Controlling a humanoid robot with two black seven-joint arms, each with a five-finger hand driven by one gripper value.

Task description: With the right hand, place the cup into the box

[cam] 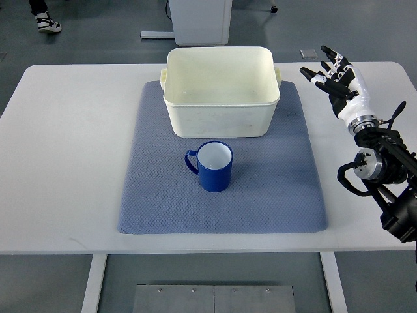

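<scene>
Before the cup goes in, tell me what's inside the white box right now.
The white box looks empty: only its bare pale floor shows. The strip just behind its near wall is hidden. The blue cup stands outside, in front.

1. A person's black-and-white sneaker shows at the top left; the rest of the person is cut off.
2. The black robot arm runs off the right edge.

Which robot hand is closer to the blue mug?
Right. The right hand hovers open off to the blue mug's right, beyond the mat. The left hand isn't in view.
</scene>
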